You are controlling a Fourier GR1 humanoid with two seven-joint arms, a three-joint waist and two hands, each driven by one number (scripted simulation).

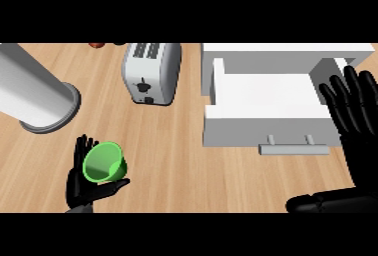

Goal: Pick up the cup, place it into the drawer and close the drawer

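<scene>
Near left on counter: our left hand (83,184) open beside green cup (103,163). Right hand (358,115) spread flat at right edge of open drawer (266,95). We judge pick not done yet. Next: close hand on cup, carry it right, over drawer, release.

place: kitchen | evidence: toaster (151,72); wooden counter (184,165); open white drawer (244,131)

Bright, even light, faint soft shadows on the counter (184,165)
</scene>
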